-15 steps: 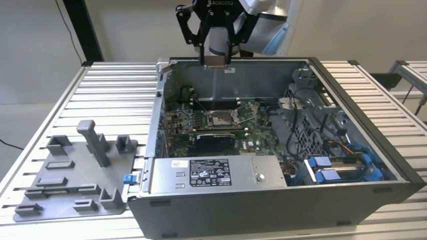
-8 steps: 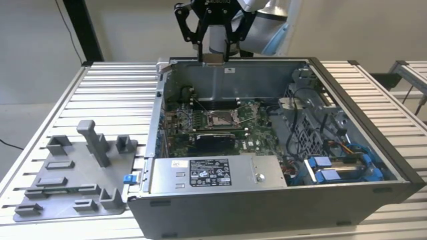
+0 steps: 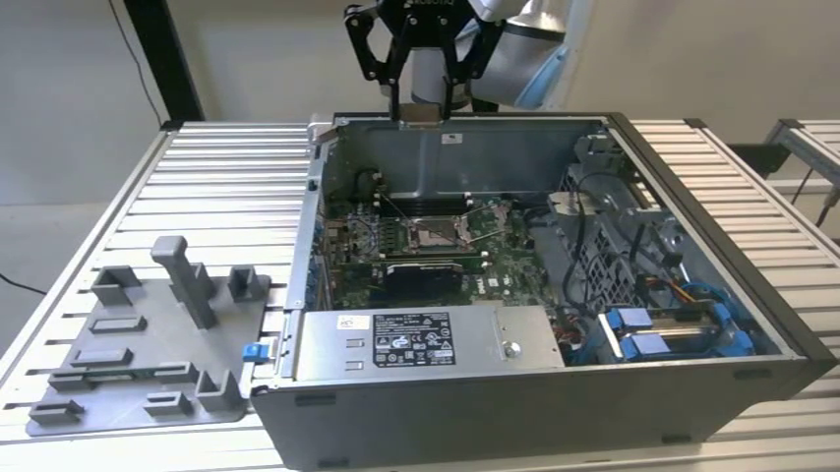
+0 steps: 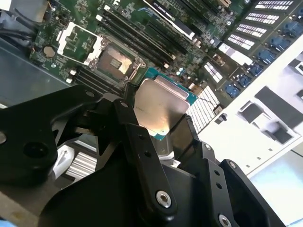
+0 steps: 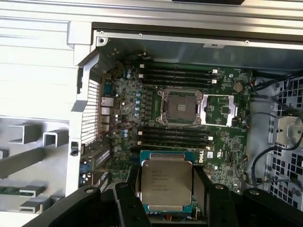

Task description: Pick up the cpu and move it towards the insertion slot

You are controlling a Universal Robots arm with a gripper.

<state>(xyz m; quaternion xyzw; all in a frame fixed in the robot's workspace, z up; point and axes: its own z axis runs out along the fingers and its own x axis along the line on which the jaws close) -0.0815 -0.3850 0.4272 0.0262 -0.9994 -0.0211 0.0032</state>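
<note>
1. The cpu [image 5: 166, 185] sits low in the centre of the first wrist view, silvery lid facing the camera, pinched between the black fingers [image 5: 202, 187] of the gripper [image 5: 165, 189]; the tool is closed on the chip and nothing else.
2. In the second wrist view the same chip [image 4: 158, 106] shows mid-frame, tilted, its greenish rim peeking out along the upper edge, dark linkages crowding the lower half.
3. The insertion slot [image 5: 181, 107] lies above the chip in the first wrist view, near mid-frame, its silver frame swung open beside it; chip and socket are well apart, so I judge the carry unfinished.
4. In the exterior view the gripper [image 3: 423, 110] hangs at top centre over the rear wall of the open computer case [image 3: 525, 393]; the socket [image 3: 434, 232] lies lower, mid-frame, on the green board.
5. A grey fixture tray [image 3: 145, 334] rests at lower left on the ribbed table [image 3: 236, 177].
</note>
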